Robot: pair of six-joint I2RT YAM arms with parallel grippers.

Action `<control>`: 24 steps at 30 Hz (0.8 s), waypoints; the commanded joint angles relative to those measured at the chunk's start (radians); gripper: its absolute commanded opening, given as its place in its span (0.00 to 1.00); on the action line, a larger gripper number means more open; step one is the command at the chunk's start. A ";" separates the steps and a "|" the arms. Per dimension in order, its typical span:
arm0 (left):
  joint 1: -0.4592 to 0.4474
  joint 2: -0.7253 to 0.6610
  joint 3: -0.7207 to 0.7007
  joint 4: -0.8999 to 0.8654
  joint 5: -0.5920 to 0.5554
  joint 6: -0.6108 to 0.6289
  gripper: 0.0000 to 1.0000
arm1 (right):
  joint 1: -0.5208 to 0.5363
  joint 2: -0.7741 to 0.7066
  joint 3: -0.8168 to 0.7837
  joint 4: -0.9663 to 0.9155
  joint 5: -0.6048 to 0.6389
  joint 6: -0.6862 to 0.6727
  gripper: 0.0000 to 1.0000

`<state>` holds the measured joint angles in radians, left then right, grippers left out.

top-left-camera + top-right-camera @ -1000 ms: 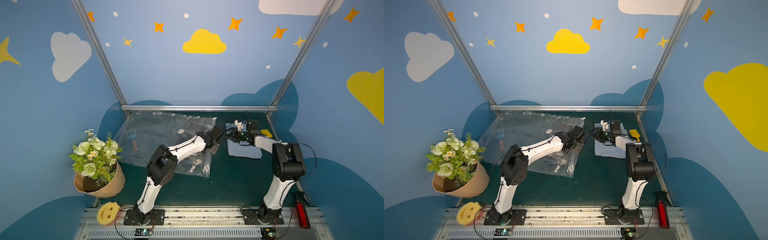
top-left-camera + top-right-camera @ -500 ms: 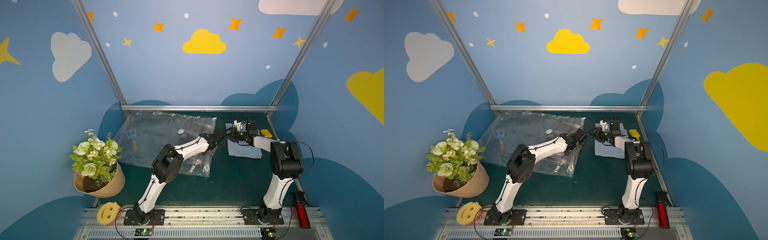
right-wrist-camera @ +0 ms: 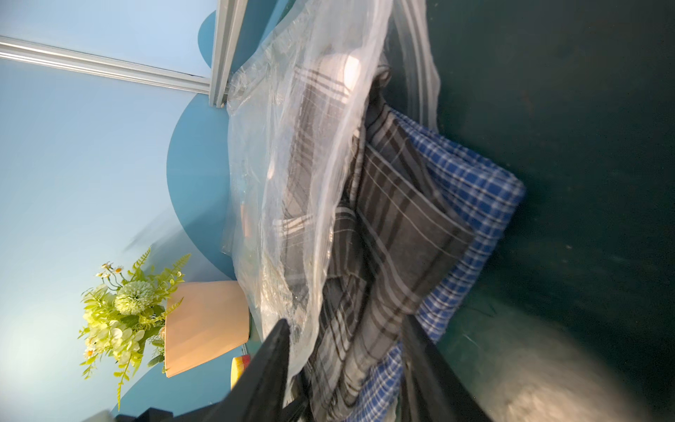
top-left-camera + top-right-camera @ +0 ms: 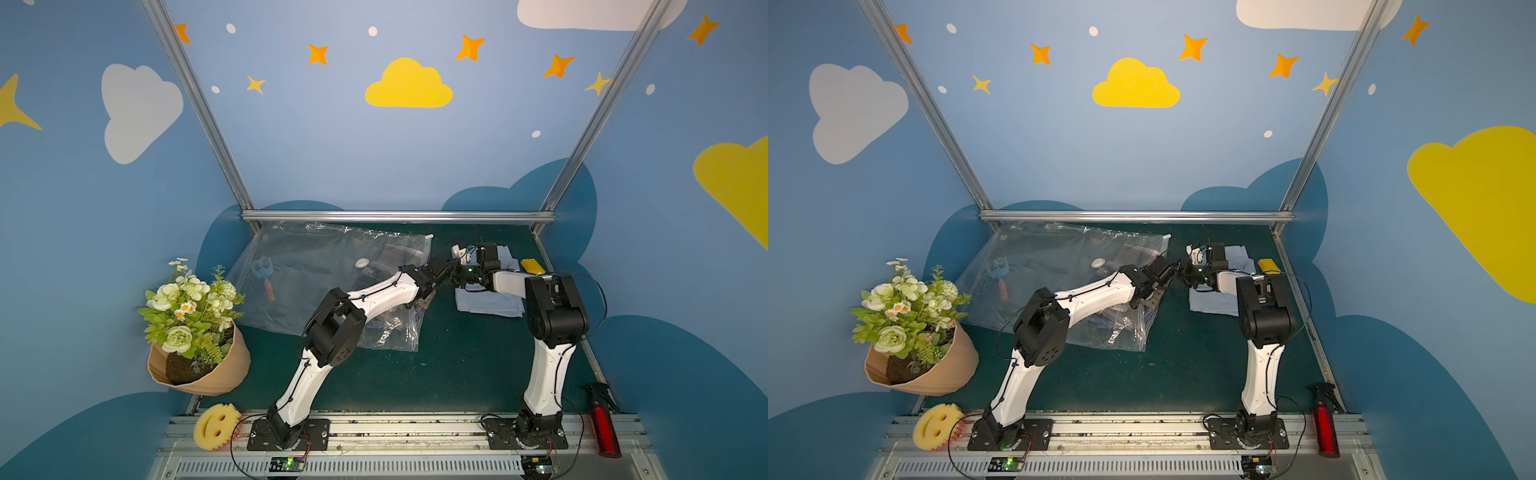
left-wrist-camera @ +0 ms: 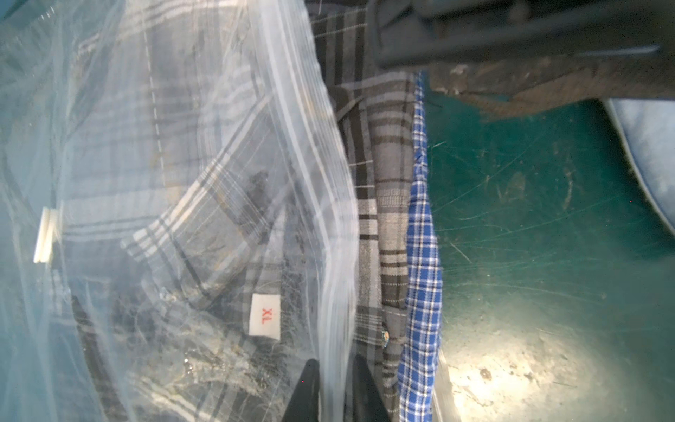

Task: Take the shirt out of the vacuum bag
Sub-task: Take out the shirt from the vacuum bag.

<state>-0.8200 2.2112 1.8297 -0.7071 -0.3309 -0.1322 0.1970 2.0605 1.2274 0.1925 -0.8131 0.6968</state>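
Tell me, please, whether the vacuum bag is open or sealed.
Open: the vacuum bag gapes at its zip edge; the grey plaid shirt and a blue checked cloth stick out.

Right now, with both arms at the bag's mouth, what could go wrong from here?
1. The right pincer straddles the vacuum bag film plus the gray plaid shirt and blue checked fabric; a pull might drag everything.
2. The left pincer pinches only the slick zip edge, which may slip.
3. In both top views the pincers nearly meet; they might collide.
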 commanded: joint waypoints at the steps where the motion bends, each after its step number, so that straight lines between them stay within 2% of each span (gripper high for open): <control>1: 0.011 -0.059 0.008 -0.022 -0.010 -0.022 0.13 | 0.005 0.029 0.025 -0.009 -0.005 -0.017 0.49; 8: 0.028 -0.101 0.006 0.000 0.014 -0.047 0.04 | 0.016 0.043 0.037 -0.005 0.009 -0.015 0.54; 13: 0.041 -0.121 0.004 0.016 0.051 -0.065 0.04 | 0.024 0.044 0.032 0.008 0.011 -0.011 0.55; 24: 0.042 -0.126 -0.010 0.027 0.069 -0.073 0.04 | 0.045 0.088 0.059 0.043 0.011 0.029 0.52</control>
<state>-0.7788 2.1159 1.8282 -0.6968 -0.2726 -0.1974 0.2352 2.1269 1.2591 0.2062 -0.8028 0.7090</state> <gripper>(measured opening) 0.048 0.526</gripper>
